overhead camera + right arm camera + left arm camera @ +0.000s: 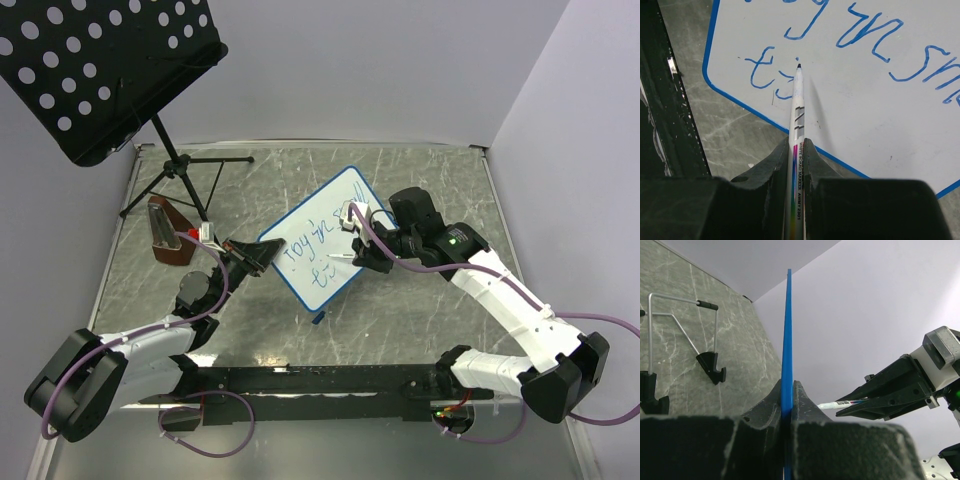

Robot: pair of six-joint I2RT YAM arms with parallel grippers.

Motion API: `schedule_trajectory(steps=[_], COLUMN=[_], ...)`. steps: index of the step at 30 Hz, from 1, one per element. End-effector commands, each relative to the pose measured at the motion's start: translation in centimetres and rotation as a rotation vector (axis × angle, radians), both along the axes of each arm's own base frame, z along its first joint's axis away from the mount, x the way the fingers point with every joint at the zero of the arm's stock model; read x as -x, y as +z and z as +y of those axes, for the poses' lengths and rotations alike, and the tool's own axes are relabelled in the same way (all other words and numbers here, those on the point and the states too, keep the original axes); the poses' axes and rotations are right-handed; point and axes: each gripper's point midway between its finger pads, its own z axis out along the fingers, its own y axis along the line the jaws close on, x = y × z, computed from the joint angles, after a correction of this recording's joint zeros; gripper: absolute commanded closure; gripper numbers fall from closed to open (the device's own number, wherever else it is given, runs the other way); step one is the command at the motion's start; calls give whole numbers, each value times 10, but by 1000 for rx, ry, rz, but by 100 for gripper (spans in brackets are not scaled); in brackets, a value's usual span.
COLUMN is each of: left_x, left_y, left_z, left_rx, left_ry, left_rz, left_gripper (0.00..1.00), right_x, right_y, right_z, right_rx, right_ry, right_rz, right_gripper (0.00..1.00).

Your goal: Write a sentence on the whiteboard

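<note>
Closed hard on the marker (797, 105), the right hand (799, 145) aims it leftward, tip at or just off the whiteboard (865, 100) beside the second line of the sentence (765, 75), while the left hand (787, 390) pinches the board's near-left edge over the bench (450, 180).

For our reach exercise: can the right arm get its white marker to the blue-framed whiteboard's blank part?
Likely yes: the right gripper holds the white marker, tip at the whiteboard, nothing between.
</note>
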Motion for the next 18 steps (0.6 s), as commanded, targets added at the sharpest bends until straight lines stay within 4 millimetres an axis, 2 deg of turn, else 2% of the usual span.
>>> schedule_trajectory(steps=[1,18], left_x=[18,19], left_y=[73,71], left_z=[12,14], left_rx=[188,187], left_ry=[-14,-13], left_rz=[-213,-212], left_gripper=[99,99], right_x=[2,2], right_y=[9,8], right_z=[0,-2], right_rx=[-30,-16], right_ry=[19,19], right_rz=[-31,-39], right_gripper=[100,100])
